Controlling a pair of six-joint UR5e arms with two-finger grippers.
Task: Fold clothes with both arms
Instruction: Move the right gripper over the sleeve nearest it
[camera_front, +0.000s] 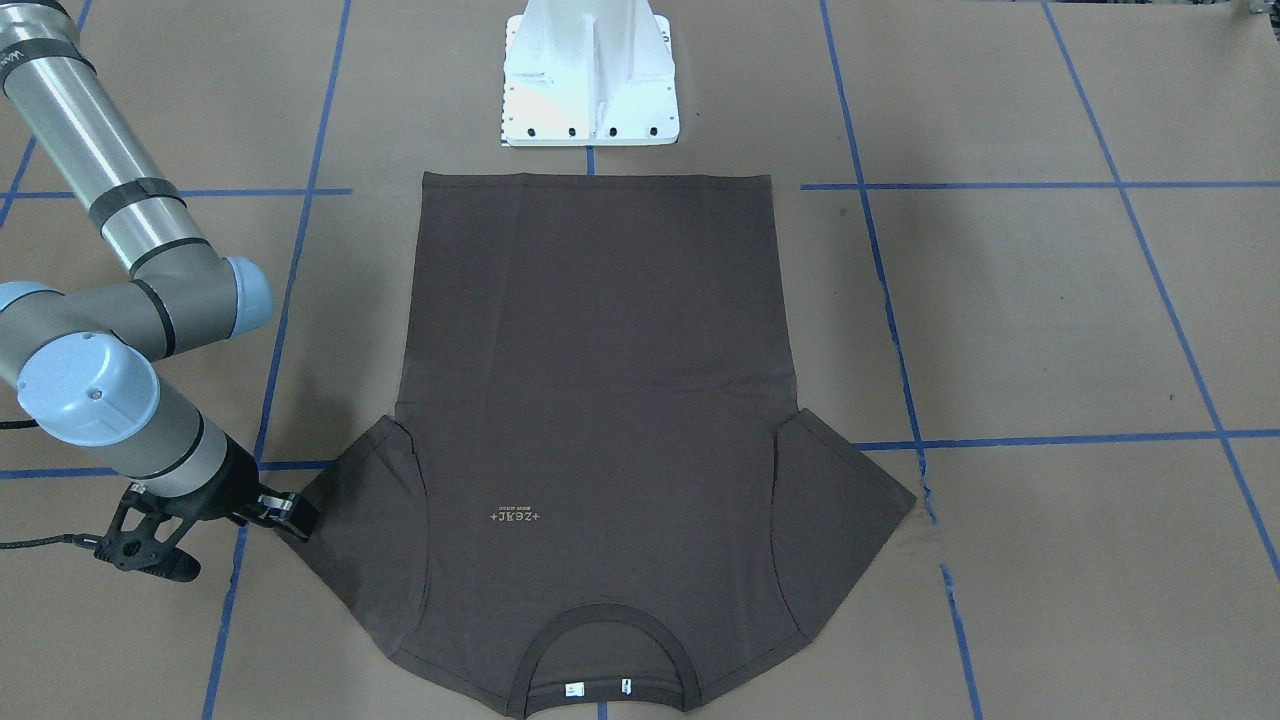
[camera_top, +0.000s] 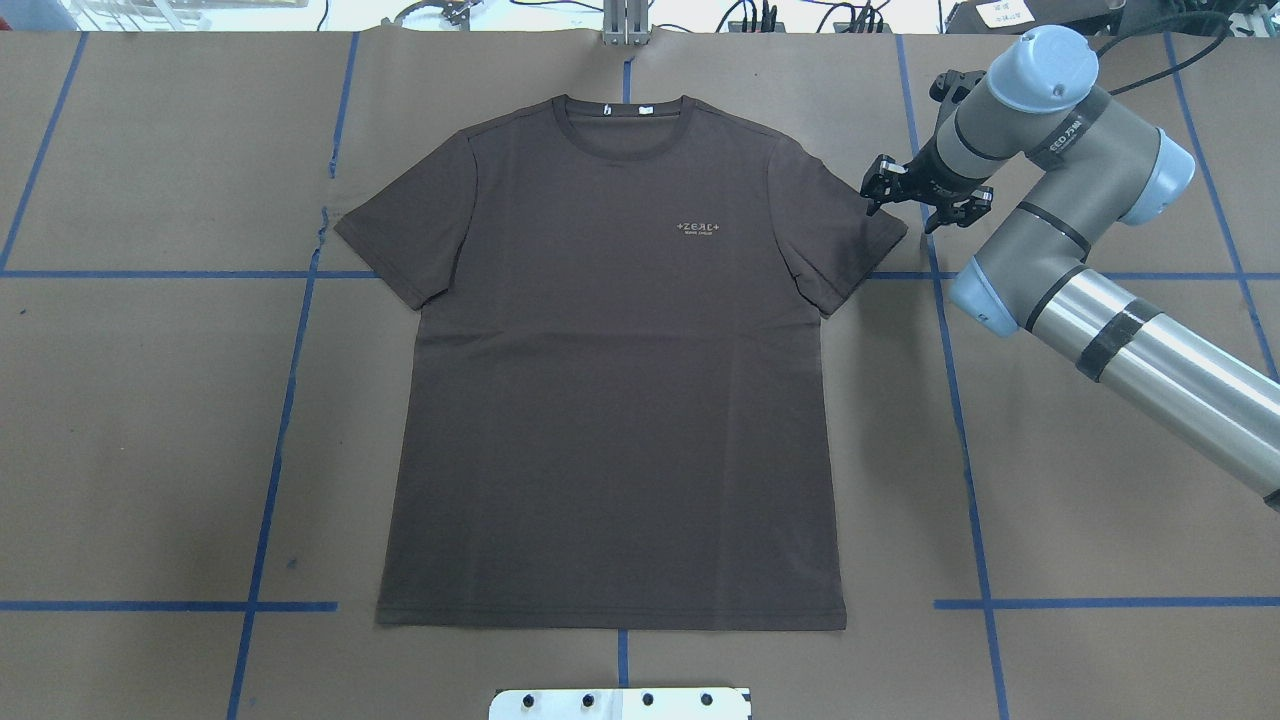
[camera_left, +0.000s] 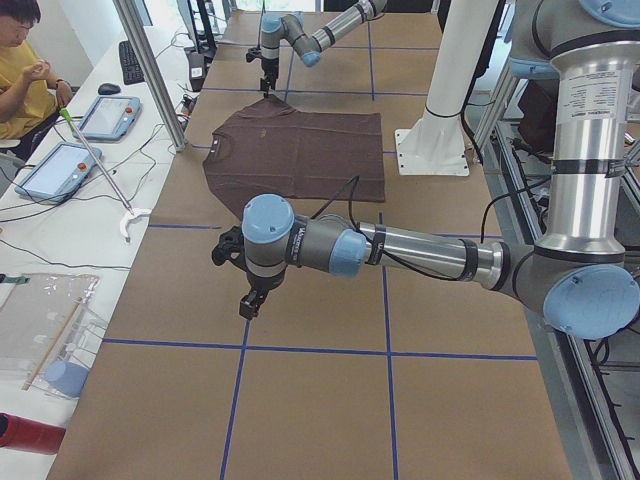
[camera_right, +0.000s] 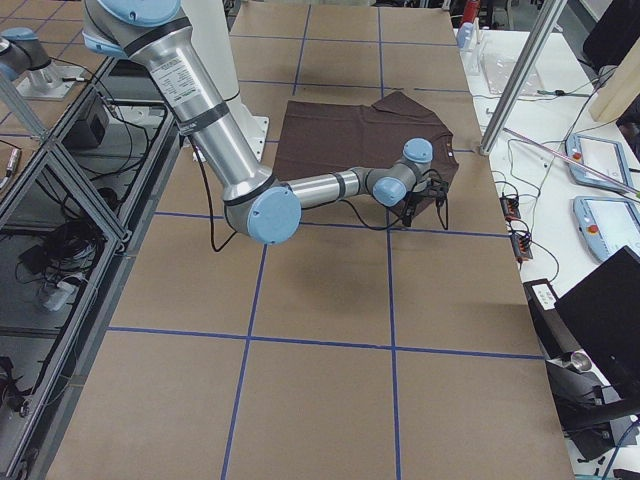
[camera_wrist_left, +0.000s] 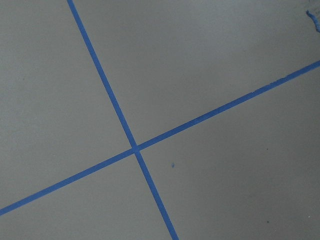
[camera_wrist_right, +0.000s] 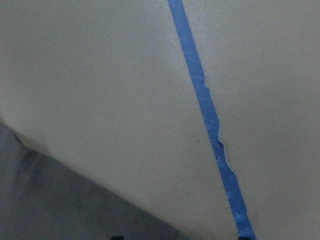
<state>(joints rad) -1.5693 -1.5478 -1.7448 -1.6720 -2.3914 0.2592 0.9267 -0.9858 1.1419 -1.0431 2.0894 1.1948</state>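
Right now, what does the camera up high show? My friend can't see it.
A dark brown short-sleeved T-shirt lies flat, logo up, on a brown paper-covered table crossed by blue tape lines. The right arm's black two-finger gripper, open, is by the tip of the sleeve on the view's right.

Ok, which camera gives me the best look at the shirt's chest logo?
Overhead exterior: the logo sits upright and legible. Exterior front-facing shows it upside down; both side views make it too small, and the wrist cameras miss it.
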